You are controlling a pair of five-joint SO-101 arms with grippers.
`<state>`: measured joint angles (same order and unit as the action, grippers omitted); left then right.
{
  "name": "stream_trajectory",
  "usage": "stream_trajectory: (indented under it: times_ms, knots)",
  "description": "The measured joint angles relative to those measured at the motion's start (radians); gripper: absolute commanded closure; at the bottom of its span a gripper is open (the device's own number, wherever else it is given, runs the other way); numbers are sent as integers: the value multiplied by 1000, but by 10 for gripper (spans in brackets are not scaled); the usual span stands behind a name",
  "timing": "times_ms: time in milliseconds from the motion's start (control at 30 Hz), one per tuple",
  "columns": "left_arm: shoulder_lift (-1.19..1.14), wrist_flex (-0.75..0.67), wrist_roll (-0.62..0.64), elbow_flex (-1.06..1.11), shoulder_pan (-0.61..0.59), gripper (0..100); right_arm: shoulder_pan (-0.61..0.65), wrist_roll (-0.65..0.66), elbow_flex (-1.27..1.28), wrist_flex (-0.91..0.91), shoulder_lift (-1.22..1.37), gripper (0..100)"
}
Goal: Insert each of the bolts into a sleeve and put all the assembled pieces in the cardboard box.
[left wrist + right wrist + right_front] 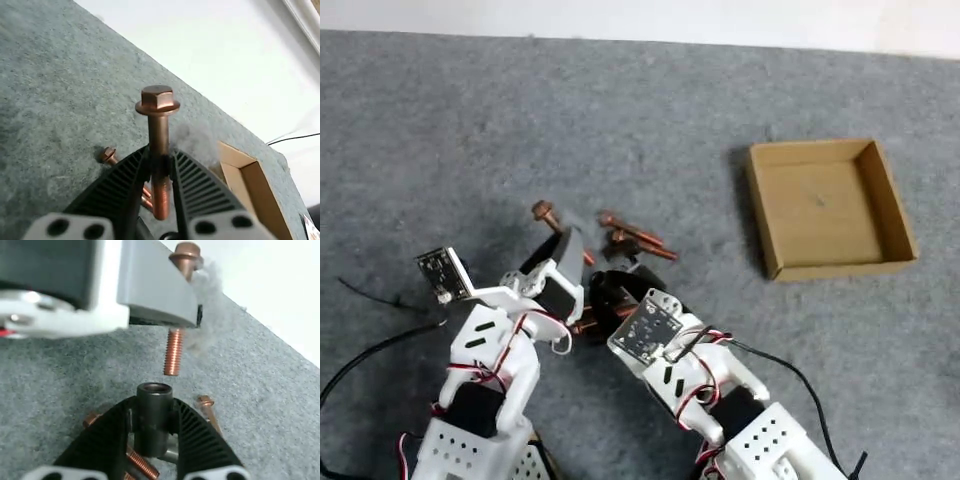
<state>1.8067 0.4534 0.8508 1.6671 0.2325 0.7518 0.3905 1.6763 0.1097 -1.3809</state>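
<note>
Right tool point(153, 407) grips a sleeve point(154, 425) upright, seemingly just under the bolt point(159, 125) clamped by left tool point(160, 154).

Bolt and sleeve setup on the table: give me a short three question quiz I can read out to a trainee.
1. True or false: the cardboard box already holds an assembled piece.
2. The left gripper is shut on: A a bolt, B a nut, C nothing.
3. Fill the gap: the right gripper holds a black ____ upright, below the bolt's threaded tip and not yet touching it.
Key: 1 false; 2 A; 3 sleeve.
</note>
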Motion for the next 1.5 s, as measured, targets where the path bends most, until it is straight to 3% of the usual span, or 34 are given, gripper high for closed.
stream_trajectory:
  times_ms: [200,433,867,1067,1500]
  knots:
    - [0,3,0,-3,3,996,0,0,0,0,0,994]
    - [0,210,-5,-87,52,996,2,0,0,0,0,994]
    - [0,215,-5,-117,31,996,0,0,0,-14,-3,994]
    - [0,215,81,-133,29,996,0,0,0,-14,-3,994]
    - [0,215,92,-135,51,996,-2,0,0,-14,-3,994]
